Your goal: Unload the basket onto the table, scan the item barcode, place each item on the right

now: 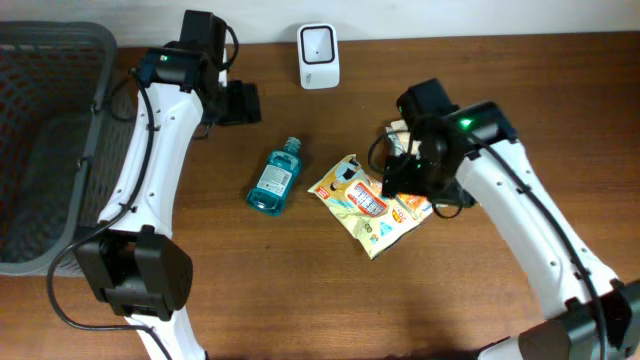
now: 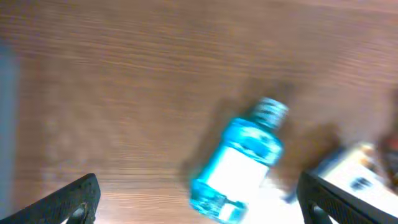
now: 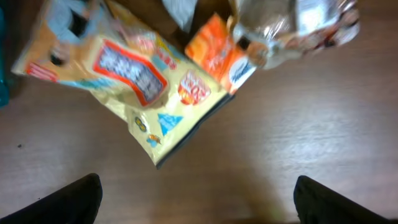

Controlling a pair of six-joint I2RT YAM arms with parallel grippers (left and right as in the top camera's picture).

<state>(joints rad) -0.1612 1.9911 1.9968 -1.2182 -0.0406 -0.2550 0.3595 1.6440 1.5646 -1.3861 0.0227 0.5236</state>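
**One yellow snack packet flat on the table, both grippers open and empty**

By count: one white scanner [image 1: 318,55], one blue bottle [image 1: 275,177], one grey mesh basket [image 1: 45,140], two arms, and what look like three packets. These are the yellow snack packet [image 3: 124,81], an orange packet [image 3: 217,56] and a clear-wrapped packet [image 3: 298,25]; the blur makes it hard to say whether the orange one is separate.

The yellow snack packet lies flat on the wooden table [image 1: 300,300], nearer the robot than the scanner and a little to its right, well apart from it. It is crumpled and set at a slant. Its printed face is up, with a red-bordered panel of writing in the middle and small coloured badges along one edge. No barcode can be made out on the face that shows. The orange packet touches its far right edge.

The bottle lies on its side to the near left of the scanner, cap pointing away from the robot. The basket is far to the scanner's left, at the table edge.

The right gripper [image 3: 198,186] hangs above the yellow packet, to the scanner's near right, with its fingers spread wide and nothing between them. The left gripper [image 2: 199,186] is also spread wide and empty. It sits left of the scanner with its wrist camera angled toward the bottle.
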